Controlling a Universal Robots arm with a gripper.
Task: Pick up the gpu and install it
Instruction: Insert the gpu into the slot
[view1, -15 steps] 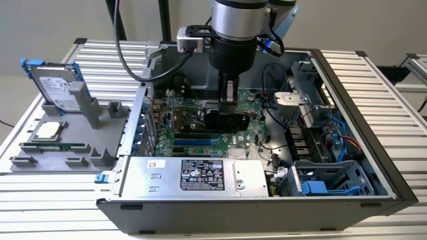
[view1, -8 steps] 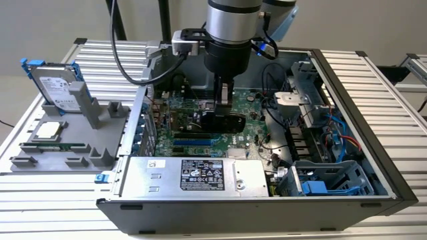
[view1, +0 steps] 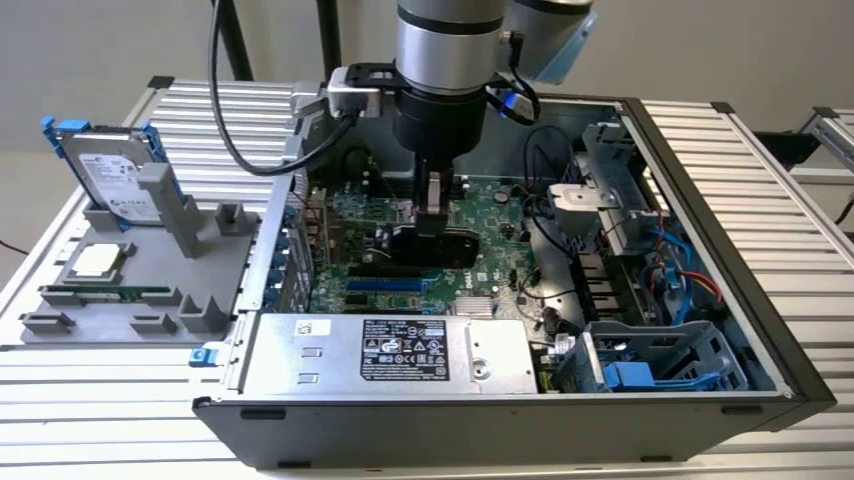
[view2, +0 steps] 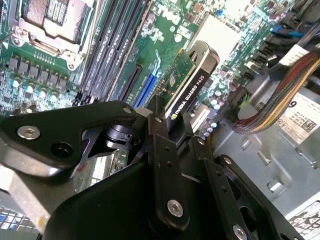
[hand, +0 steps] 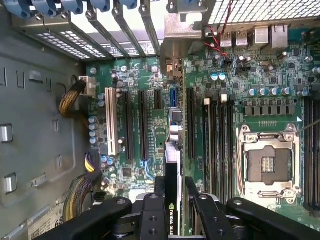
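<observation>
Gripper (view2: 172, 127) clenches your gpu (view2: 192, 82), a flat green board with black cooler, edge-down, apparently just above the glossy motherboard (hand: 260, 65), arm vertical.

- We take this for a robotics lab or an assembly test bench.
- We see a ribbed aluminium-profile tabletop (view1: 747, 150) carrying an open dark grey desktop computer case (view1: 534, 425), its green motherboard (view1: 501, 225) laid bare.
- Beside the case we see a grey moulded parts fixture (view1: 120, 290) that stands a silver hard drive with a blue frame (view1: 114, 170) upright.
- We see a silver and black industrial robot arm (view1: 447, 60) reaching down into the case.
</observation>
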